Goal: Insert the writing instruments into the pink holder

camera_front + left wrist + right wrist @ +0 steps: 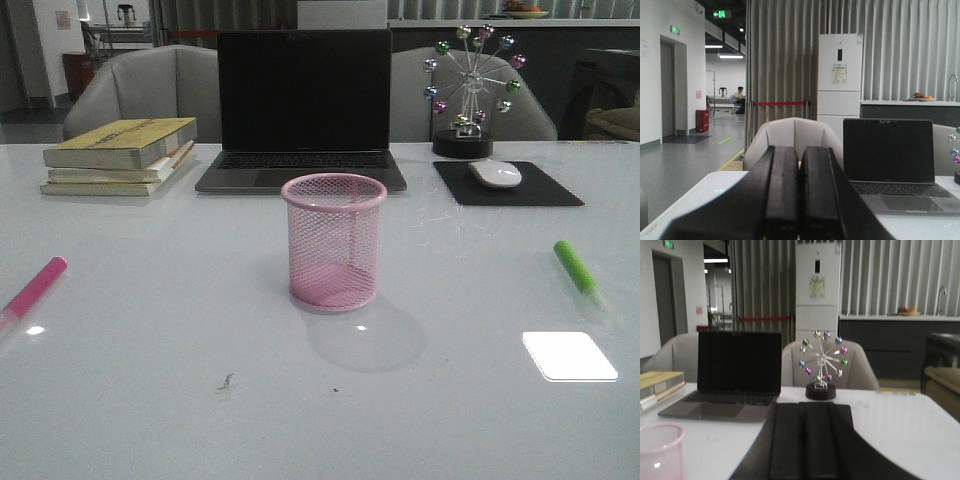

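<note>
Progress: nothing inserted yet. Pink mesh holder (334, 243) upright, empty, frame centre on white surface (150, 400). Magenta marker (34, 286) lies at left edge, green marker (578, 268) at right, both well apart from holder. Left gripper (800, 192) and right gripper (814, 440) fingers together, holding nothing. Both markers left to do.

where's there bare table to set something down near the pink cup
Bare table lies either side of the pink holder: left toward the pink marker, right toward the green marker, and all along the near edge. Behind it, laptop, books and mouse pad crowd the back.
</note>
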Controlling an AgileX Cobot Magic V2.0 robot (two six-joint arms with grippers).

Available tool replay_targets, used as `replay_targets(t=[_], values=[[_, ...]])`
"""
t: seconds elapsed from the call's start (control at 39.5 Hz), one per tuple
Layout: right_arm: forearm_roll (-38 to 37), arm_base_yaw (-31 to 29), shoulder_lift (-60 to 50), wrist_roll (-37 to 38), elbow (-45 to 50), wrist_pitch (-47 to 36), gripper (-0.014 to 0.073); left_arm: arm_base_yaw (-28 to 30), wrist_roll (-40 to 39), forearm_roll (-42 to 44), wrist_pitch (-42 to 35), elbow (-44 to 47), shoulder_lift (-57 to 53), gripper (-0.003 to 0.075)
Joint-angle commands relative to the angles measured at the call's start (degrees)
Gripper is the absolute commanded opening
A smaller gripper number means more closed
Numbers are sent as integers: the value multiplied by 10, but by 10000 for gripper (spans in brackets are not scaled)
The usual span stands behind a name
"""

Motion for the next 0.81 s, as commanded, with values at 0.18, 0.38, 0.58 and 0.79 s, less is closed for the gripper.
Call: replay_targets(t=[0.18,0.38,0.58,0.79], values=[[-24,1,16,-1,-155,60,69,-2,-5,-4,9,-128,-10,259],[-38,1,82,-1,-249,117,69,-2,-5,-4,51,-192,8,260],[-38,1,170,-1,-311,117,143,-2,-5,-4,55,-280,102,260],[-38,1,246,-1,-332,117,468,-2,-5,-3,56,-352,224,260]])
